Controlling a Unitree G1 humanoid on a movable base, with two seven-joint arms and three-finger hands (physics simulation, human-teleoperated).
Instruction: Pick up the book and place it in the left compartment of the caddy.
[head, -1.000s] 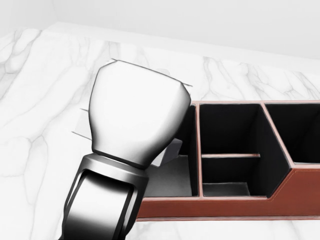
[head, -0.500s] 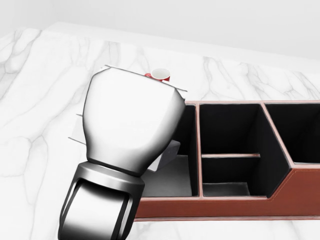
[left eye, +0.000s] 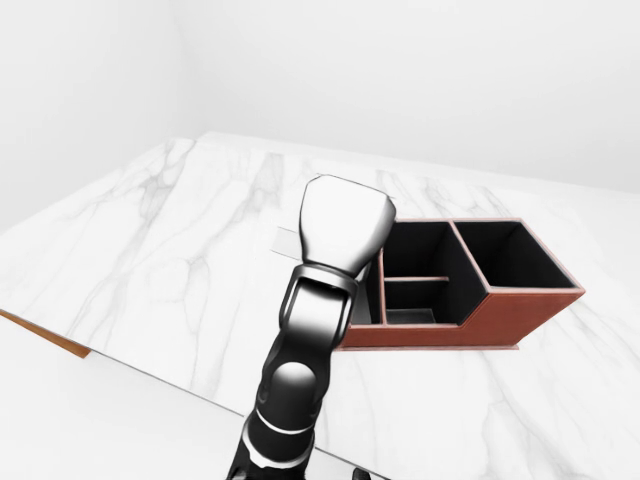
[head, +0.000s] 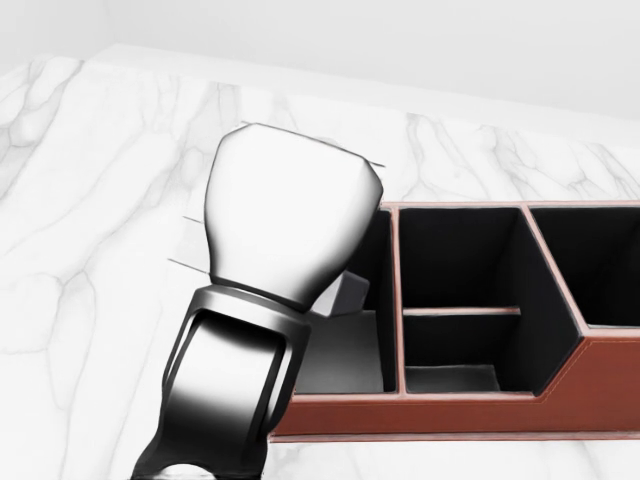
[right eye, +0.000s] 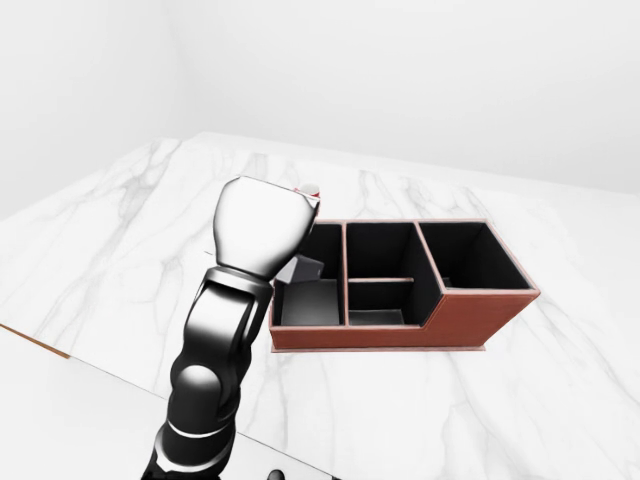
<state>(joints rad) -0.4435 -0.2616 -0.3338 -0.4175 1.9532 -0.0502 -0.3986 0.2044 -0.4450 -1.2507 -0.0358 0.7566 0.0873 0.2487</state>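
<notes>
My left hand (head: 290, 220) fills the middle of the head view, its white back toward the camera and its fingers hidden behind it. Thin white edges of the book (left eye: 286, 241) stick out to the left of the hand and shift with it, so the hand is holding the book. A pale corner (right eye: 300, 268) dips into the left compartment (head: 345, 360) of the brown caddy (head: 450, 412). The hand hangs over the caddy's left end. A small red and white bit (right eye: 308, 190) shows just above the hand in the right-eye view only. My right hand is out of view.
The caddy stands on a white marble table (left eye: 150, 250). It has black-lined compartments: two small ones in the middle (head: 455, 300) and a large one at the right (left eye: 510, 255). The table's near edge (left eye: 130, 365) runs across the bottom left of the left-eye view.
The left hand with the book dipped down and left half a second ago, uncovering a red bit in the head view. It has now swung right and slightly up, hiding it.
</notes>
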